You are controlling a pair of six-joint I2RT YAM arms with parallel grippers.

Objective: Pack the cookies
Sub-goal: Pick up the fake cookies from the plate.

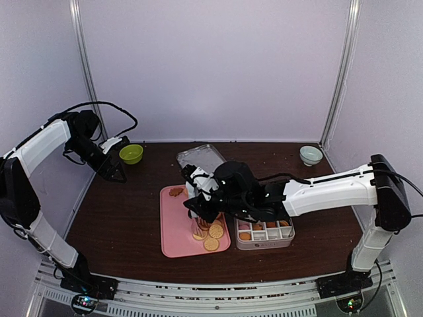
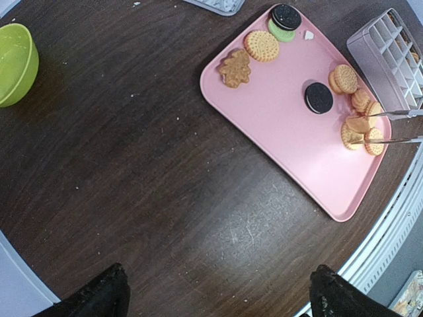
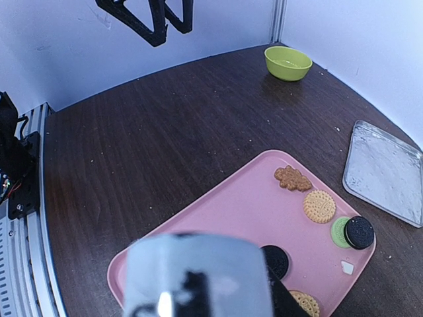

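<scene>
The table (image 1: 119, 224) is of dark brown wood with some pale crumbs on it, and it stands in a booth with pale lilac walls and metal posts in the back corners. A green bowl (image 1: 131, 154) stands at the back left and a small pale bowl (image 1: 310, 155) at the back right. A flat clear plastic lid lies at the back in the middle.

A pink tray (image 1: 177, 231) lies in the middle, not far from the front edge. A divided box (image 1: 264, 243) sits just beside it on the right. The widest stretch of bare wood is to the left of the pink tray, toward the left wall.

The cookies (image 2: 262, 45) lie mostly on the pink tray. A brown flower-shaped one and a round golden one are at its far end, next to a black round that rests on a green one. A single black round lies near the middle, and a group of golden rounds is at the near right corner. Some more cookies lie in the compartments of the box.

The right gripper (image 1: 200, 212) hangs over that near right corner and its jaws hold the metal tongs (image 2: 396, 113). The tips of the tongs stand on both sides of one golden cookie (image 2: 359, 124) in the group. The left gripper (image 2: 217, 274) is raised at the back left near the green bowl, well apart from the cookies, with its jaws wide apart and holding nothing.
</scene>
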